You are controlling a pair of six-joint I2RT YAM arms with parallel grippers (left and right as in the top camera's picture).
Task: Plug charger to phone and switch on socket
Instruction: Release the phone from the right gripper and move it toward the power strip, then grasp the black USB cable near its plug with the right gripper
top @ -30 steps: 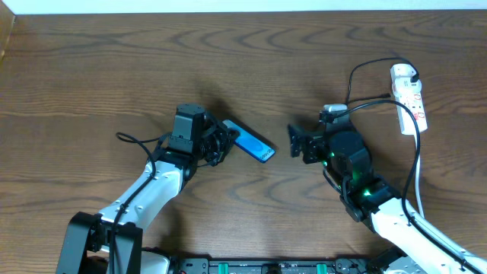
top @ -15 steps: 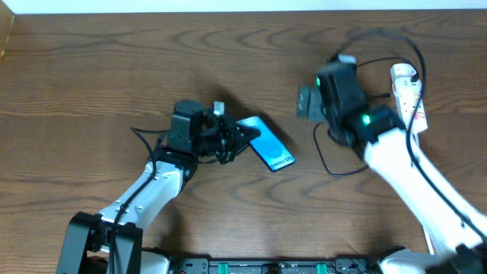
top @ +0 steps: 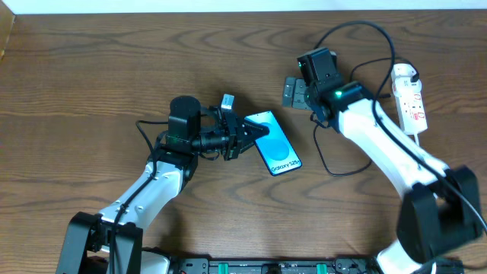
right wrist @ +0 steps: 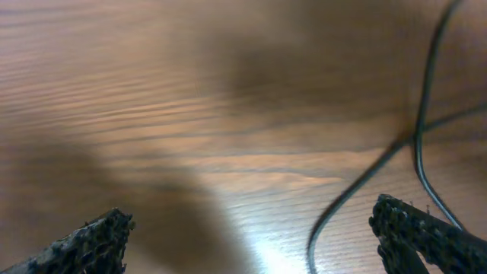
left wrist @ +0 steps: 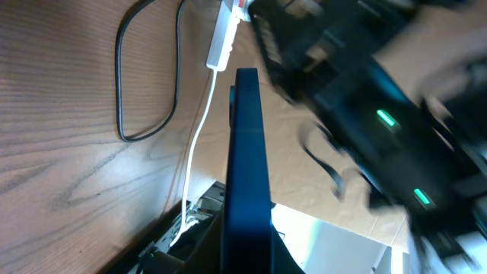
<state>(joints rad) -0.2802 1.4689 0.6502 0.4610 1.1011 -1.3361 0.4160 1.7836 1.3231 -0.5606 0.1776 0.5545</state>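
The phone (top: 275,143), its blue screen up, is held at its left end by my left gripper (top: 245,135), which is shut on it. In the left wrist view the phone (left wrist: 247,152) shows edge-on between the jaws. My right gripper (top: 294,92) is open and empty, behind and to the right of the phone. In the right wrist view its fingertips (right wrist: 95,237) stand wide apart over bare wood, with the thin black charger cable (right wrist: 423,114) beside the right one. The cable loops (top: 332,169) towards the white plug head (top: 405,73) on the socket (top: 411,103). The connector tip is visible just right of my right arm, left of the socket.
The socket's white lead (left wrist: 199,129) and a black cable loop (left wrist: 122,91) show in the left wrist view, with the right arm (left wrist: 365,91) blurred behind the phone. A thicker black robot cable (top: 358,27) arcs above the right arm. The table's back edge (top: 228,11) is far.
My right arm swung from the table's middle to the back, away from the phone. My left gripper turned the phone screen-up and carried it slightly right and forward.
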